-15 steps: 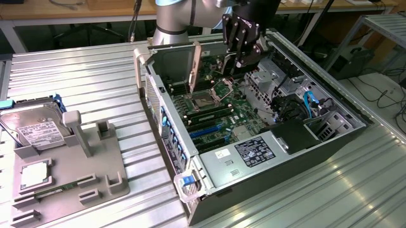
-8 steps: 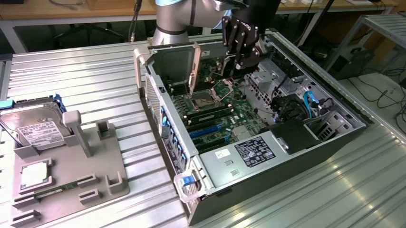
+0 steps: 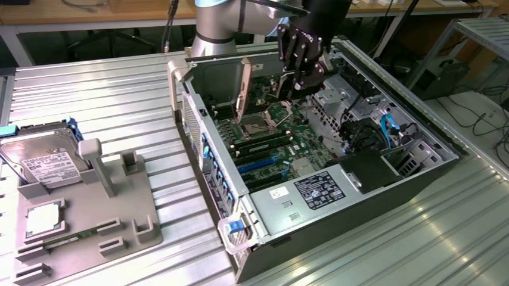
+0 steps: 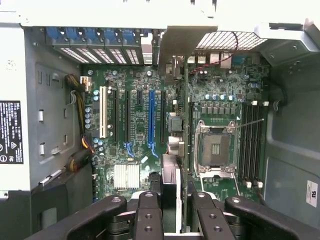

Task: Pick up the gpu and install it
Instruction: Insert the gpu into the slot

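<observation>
A robot arm's end effector (image 3: 301,74) hangs inside an open computer case (image 3: 413,179) that lies on its side on a ribbed metal desk (image 3: 111,95). Its fingers are closed part-way, clamped on either side of the gpu (image 4: 176,145), a thin dark card seen edge-on in the wrist view and reaching away from the end effector (image 4: 176,210) towards the case's rear wall. The card's metal bracket (image 4: 176,47) is at the far end, close to the row of rear slot covers (image 4: 95,47). The card is held clear of the motherboard (image 4: 135,150) beneath the end effector. It hangs over the strip between the empty processor socket (image 4: 215,150) on one side and the long blue expansion slot (image 4: 151,117) on the other, so it appears to be beside that slot, not over it. Well away from the end effector, outside the case, a silver hard drive (image 3: 44,158) and a grey parts holder (image 3: 87,220) sit on the desk. Judging by this, the pick-up is done and the step in hand is lining the card up for installation. Seating it would likely call for the card's lower edge to sit exactly over the slot and the bracket to meet a rear opening, followed by a straight, even press down.
</observation>
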Action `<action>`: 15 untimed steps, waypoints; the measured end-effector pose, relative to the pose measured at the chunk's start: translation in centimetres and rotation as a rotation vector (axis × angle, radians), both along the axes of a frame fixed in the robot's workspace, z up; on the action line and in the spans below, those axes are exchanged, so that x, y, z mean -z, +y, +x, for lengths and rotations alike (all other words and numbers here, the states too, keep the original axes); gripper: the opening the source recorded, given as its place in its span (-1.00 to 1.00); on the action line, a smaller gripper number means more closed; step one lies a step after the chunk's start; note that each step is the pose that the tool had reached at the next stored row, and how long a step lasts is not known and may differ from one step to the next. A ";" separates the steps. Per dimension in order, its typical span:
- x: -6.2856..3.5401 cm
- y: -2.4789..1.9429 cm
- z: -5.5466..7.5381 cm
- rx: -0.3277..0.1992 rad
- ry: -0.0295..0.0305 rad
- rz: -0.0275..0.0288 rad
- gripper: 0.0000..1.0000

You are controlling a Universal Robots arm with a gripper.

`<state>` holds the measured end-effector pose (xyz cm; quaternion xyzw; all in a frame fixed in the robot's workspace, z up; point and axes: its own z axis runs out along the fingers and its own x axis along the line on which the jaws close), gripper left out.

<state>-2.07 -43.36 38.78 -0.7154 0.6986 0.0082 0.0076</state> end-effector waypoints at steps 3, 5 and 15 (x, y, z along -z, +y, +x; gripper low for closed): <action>0.23 0.00 0.0 0.000 0.0000 0.0000 -0.44; 0.38 0.00 0.0 0.000 0.0000 -0.0001 -0.44; 0.96 0.00 0.0 0.000 0.0000 -0.0001 -0.44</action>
